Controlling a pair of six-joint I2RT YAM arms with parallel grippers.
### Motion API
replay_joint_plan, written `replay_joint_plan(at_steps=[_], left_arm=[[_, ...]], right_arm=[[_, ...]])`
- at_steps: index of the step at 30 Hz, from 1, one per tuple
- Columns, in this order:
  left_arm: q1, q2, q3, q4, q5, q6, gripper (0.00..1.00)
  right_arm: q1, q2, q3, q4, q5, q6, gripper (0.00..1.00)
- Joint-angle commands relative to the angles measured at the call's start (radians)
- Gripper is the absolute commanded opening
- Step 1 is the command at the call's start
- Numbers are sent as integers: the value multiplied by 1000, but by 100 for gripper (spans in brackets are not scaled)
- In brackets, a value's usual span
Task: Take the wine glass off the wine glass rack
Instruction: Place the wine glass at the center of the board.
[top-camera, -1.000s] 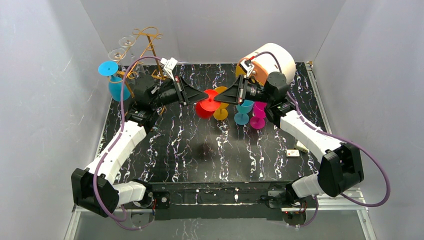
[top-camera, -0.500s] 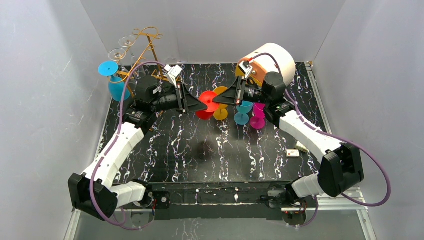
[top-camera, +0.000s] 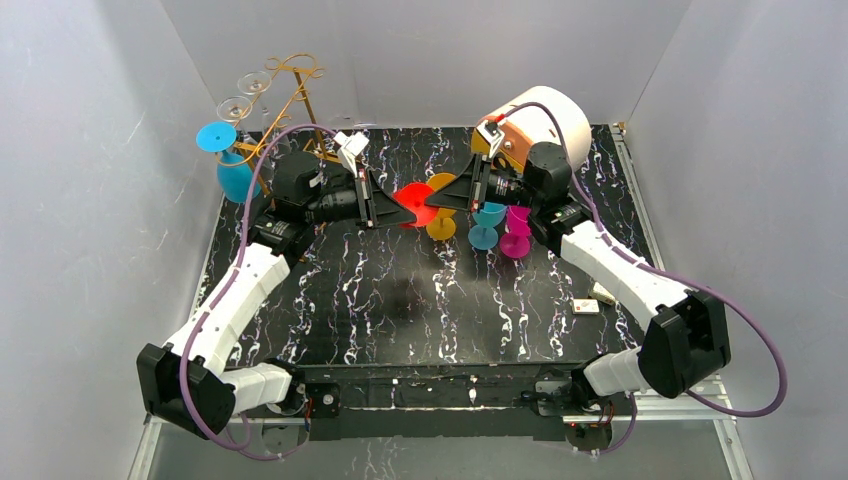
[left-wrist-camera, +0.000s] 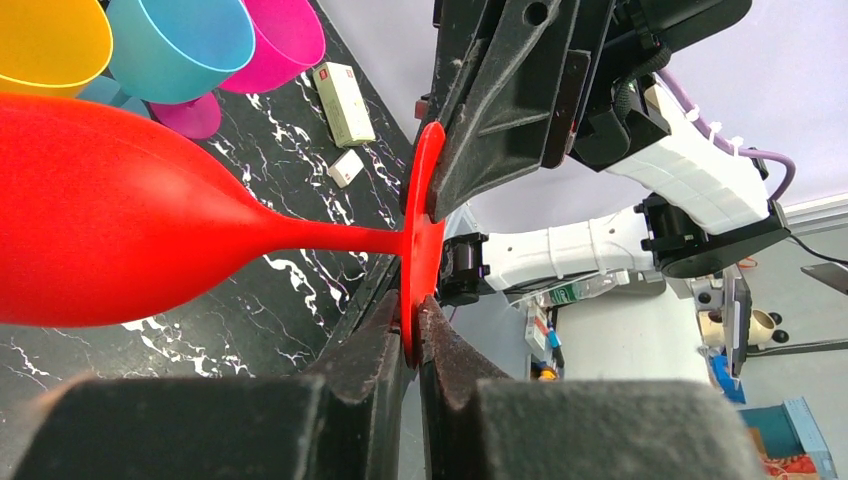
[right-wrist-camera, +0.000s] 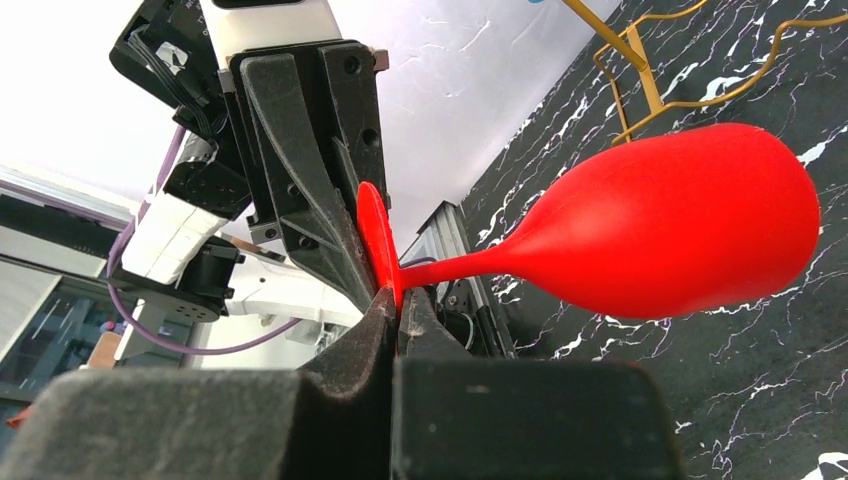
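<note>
The left tool (top-camera: 409, 213) has re-closed on the foot disc of the red plastic wine glass (top-camera: 414, 193); the right tool (top-camera: 433, 203) stays pinching its opposite edge, above the black desk (top-camera: 400, 300), well right of the gold wire wine glass rack (top-camera: 297, 95).

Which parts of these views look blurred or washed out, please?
Left wrist view: the left gripper is blurred, the red wine glass sharp. Right wrist view: the right gripper is equally soft, the wall behind washed out. Top view: evenly lit, sharp.

L arm (top-camera: 240, 285), R arm (top-camera: 610, 262) nose-to-nose, jaws clamped
</note>
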Motion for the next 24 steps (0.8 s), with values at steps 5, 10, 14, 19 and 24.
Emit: replay_joint_plan(at_steps=[5,10,14,19,24], left_arm=[[-18,1,38,5,30,76,0],[-18,-61,12,5,-12,162,0],[-18,-110,-26,3,-45,229,0],[-18,-146,-57,-37,-68,311,0],[-18,-214,-79,-96,-90,485,0]], right_arm=[[11,-35,28,9,-6,-22,25],[10,-49,24,2,-1,-29,58],[11,-78,36,-66,49,-103,65],[9,-126,56,-205,224,-211,72],[-1,-139,82,-334,365,-253,75]])
